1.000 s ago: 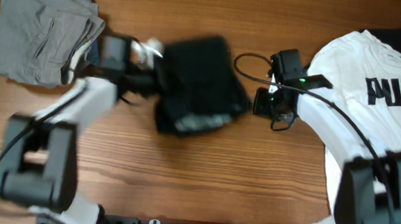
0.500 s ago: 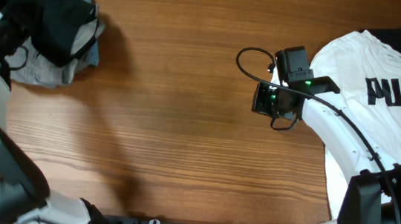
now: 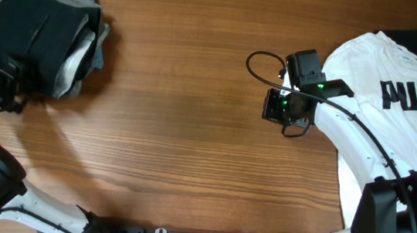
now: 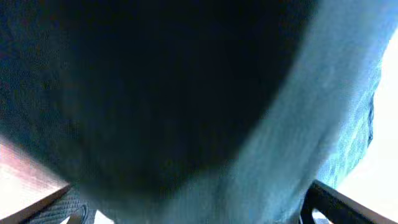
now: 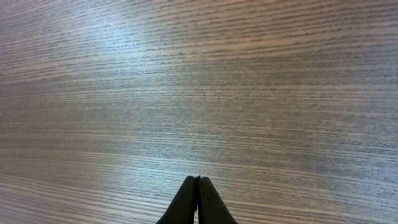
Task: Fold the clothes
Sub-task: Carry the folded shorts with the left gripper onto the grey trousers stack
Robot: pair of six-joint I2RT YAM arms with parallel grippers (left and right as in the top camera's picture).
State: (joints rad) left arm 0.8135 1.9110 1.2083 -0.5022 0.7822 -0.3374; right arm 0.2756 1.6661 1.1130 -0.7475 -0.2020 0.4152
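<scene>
You have the black shorts (image 3: 35, 32) lying folded on top of the pile at the far left of the table (image 3: 181, 152). Under them only an edge of the grey shorts (image 3: 83, 55) shows. The pile sits close to the left border of the overhead view. Your left gripper (image 3: 9, 80) is at the near edge of this pile. Its fingers (image 4: 339, 202) stand spread to both lower corners of the wrist view, and dark cloth fills the rest. If the cloth touches them, I cannot tell.

Your right gripper (image 3: 272, 106) hangs over bare wood, just beside the white PUMA T-shirt (image 3: 393, 128), and its fingertips (image 5: 194, 193) are pressed together on nothing. The T-shirt runs out of the right border. Between the pile and the T-shirt, the whole middle of the table is free wood for moving.
</scene>
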